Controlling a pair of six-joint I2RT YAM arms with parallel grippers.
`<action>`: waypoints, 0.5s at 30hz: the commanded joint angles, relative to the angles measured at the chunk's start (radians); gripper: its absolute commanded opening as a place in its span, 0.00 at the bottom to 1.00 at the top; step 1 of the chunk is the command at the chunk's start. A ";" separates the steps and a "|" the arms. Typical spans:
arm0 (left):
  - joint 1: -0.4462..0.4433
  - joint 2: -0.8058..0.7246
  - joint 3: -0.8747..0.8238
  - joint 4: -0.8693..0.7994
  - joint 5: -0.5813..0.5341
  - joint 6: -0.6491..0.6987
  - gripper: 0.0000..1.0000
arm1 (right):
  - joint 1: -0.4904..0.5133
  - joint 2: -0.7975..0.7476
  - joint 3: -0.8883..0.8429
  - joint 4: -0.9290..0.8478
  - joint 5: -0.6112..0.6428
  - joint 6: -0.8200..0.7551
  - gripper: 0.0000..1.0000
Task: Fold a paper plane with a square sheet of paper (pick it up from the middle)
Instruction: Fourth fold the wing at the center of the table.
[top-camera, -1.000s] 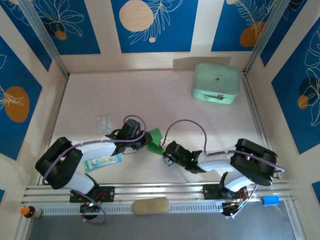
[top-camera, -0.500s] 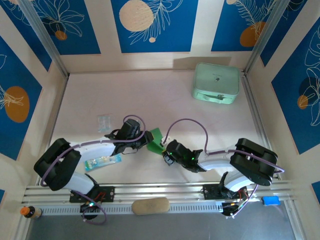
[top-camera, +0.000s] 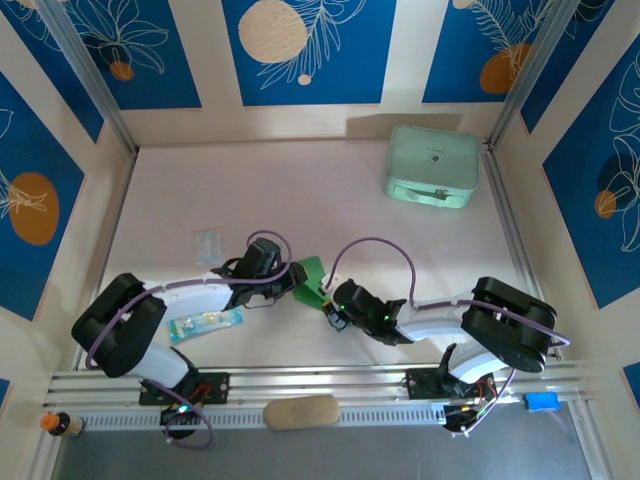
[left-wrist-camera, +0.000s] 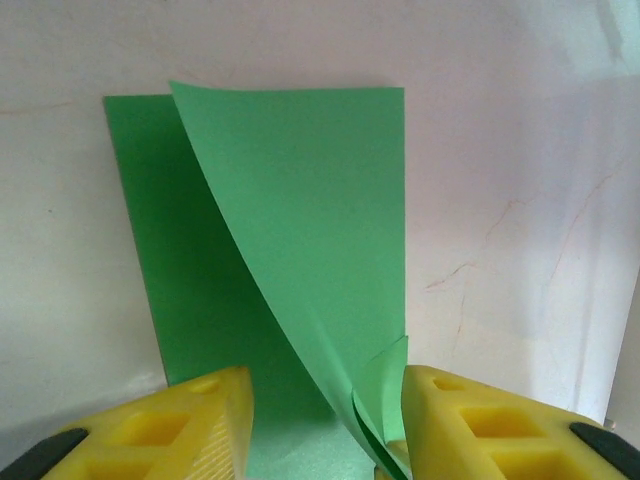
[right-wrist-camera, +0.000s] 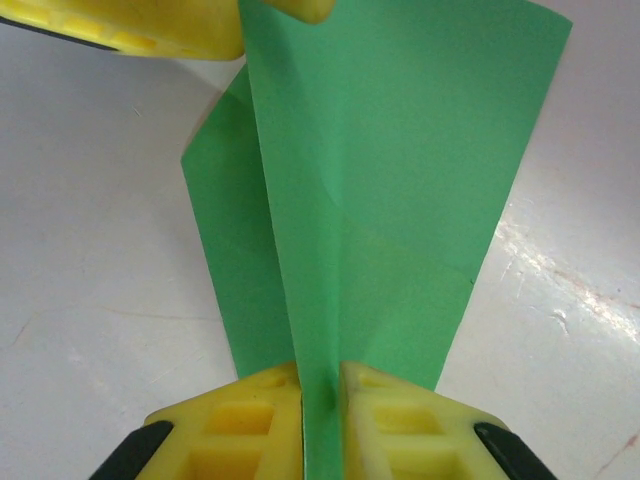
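Top view, bottom-left corner: small orange-capped bottle (top-camera: 58, 424), too tiny to read; further in, clear packet (top-camera: 207, 245), blue print illegible; blue-green wrapper (top-camera: 205, 323) lies just beside the left arm (top-camera: 190, 292), on its near side. Left arm is folded low, elbow out to the left, forearm reaching right toward table centre. Left gripper (top-camera: 296, 279) has its tips hard to make out from above. In the left wrist view its yellow fingers (left-wrist-camera: 215, 420) are cut off by the bottom edge and stand apart, released, nothing pinched. The square sheet of paper (left-wrist-camera: 300, 200) lies on the table between them, one flap lifted and curling down to the inner side of one finger, contact hard to judge. From above the sheet sits front-centre between both grippers, mostly covered, just a green patch showing. Right gripper (right-wrist-camera: 320, 375) has its pads slightly apart around a raised fold at the sheet's near edge; a yellow finger of the left gripper is cut off at the top of that view. Right arm (top-camera: 430, 322) mirrors the left, elbow out right, forearm low and reaching left. Mint case (top-camera: 432, 165) sits at back right, lid shut, contents hidden; small blue object (top-camera: 541, 401) by the front rail, unidentifiable
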 joint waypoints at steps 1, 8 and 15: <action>0.011 0.019 0.032 -0.020 0.012 -0.005 0.42 | 0.005 -0.019 -0.014 0.031 -0.020 -0.033 0.16; 0.013 0.042 0.057 -0.011 0.024 -0.002 0.38 | 0.016 -0.021 -0.003 0.003 -0.010 -0.057 0.17; 0.013 0.042 0.077 -0.034 0.018 -0.021 0.10 | 0.028 -0.032 0.030 -0.056 0.021 -0.072 0.23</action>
